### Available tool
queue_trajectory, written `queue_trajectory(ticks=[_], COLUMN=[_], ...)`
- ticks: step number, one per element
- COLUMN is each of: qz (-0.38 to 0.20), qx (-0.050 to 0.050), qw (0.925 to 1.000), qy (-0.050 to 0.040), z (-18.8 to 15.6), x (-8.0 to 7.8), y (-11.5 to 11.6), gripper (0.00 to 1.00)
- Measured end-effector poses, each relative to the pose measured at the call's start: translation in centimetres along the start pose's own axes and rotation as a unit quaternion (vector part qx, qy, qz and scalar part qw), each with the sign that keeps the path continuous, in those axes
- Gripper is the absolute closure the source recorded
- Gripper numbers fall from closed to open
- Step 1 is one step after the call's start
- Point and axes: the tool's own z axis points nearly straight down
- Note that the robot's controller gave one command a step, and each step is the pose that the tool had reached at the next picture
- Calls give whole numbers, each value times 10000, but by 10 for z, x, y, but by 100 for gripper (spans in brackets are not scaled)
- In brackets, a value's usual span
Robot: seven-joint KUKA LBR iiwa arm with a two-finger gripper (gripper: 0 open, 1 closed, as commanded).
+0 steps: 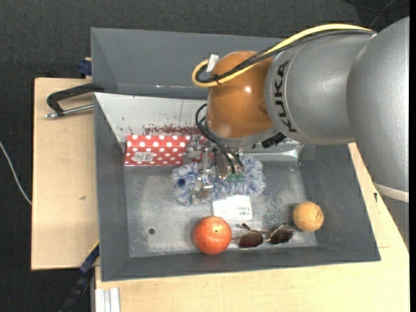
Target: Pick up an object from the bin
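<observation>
The hand (209, 174) hangs low in the middle of the bin, its metal parts down in the strands of a shaggy blue and white cloth (250, 177). Whether it is spread or pressed together cannot be told, since the wrist above and the tangle of the cloth hide its tip, and nothing can be seen gripped in it. The cloth lies roughly at the centre of the bin floor, spreading out to both sides of the hand. Touching the cloth's near edge is a small white card (233, 208) with dark print, lying flat. Behind and to the left of the hand, a red box with white dots (156, 148) lies along the back wall. Along the front wall sit a red apple (212, 234), a pair of dark sunglasses (265, 236) just to its right, and beyond them a small orange ball (307, 216), set apart from the cloth. Above the hand, the rounded orange cover (237, 96) of the wrist joins the thick grey arm (338, 77), which comes in from the right with a yellow cable (312, 34) looped over it. The grey bin (130, 200) has bare floor on its left side.
</observation>
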Motion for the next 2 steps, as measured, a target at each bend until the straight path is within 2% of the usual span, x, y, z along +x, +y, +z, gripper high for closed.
queue_trajectory(ticks=[1, 2], qz=[887, 886], qx=[-40, -41], qw=[9960, 9960], qy=[-44, -44], z=[48, 48], x=[18, 18], y=[-36, -36], gripper=[100, 100])
